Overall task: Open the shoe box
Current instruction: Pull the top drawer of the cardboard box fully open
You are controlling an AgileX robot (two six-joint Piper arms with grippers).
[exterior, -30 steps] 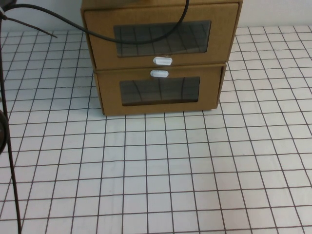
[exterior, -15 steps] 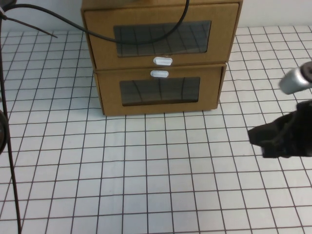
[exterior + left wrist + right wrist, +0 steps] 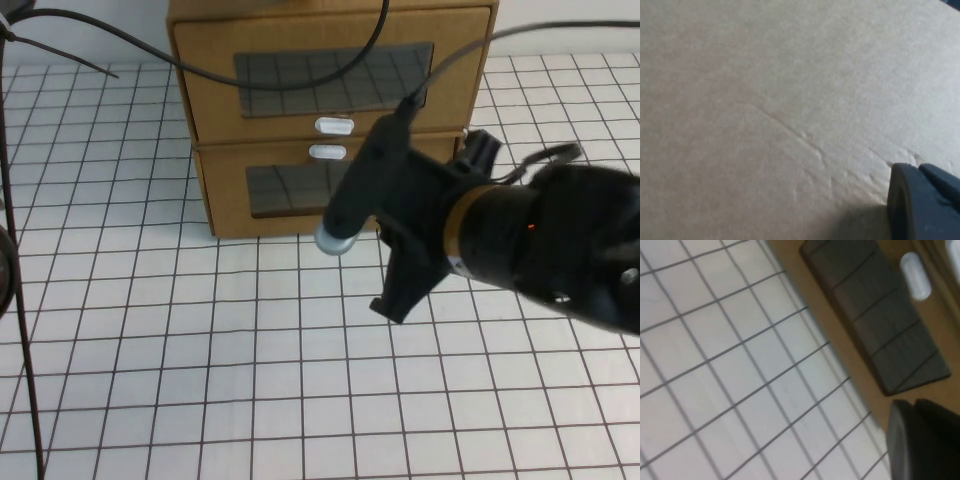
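The right gripper (image 3: 390, 295) is narrowed to nothing, its two dark jaws pressed together and holding no object, as the right wrist view (image 3: 917, 412) shows. In the high view it hangs near the middle of the scene, above the white grid-lined table (image 3: 150, 350), with its black arm (image 3: 540, 240) coming in from 3 o'clock. A bar-shaped camera (image 3: 365, 180) with a silver end sits on the wrist and covers part of the lower box's window. At 12 o'clock from the gripper stand two brown cardboard drawers, one on top of the other. The lower shoe box (image 3: 225, 190) has a small white handle (image 3: 327, 151) that is apart from the jaws. The upper shoe box (image 3: 205, 85) carries its own white handle (image 3: 334, 125). Both drawer fronts look pushed in. A black cable (image 3: 150, 45) arcs across the upper box from 10 o'clock. The left gripper (image 3: 920, 200) shows only in its own wrist view, jaws lying together, close against plain cardboard (image 3: 765, 100).
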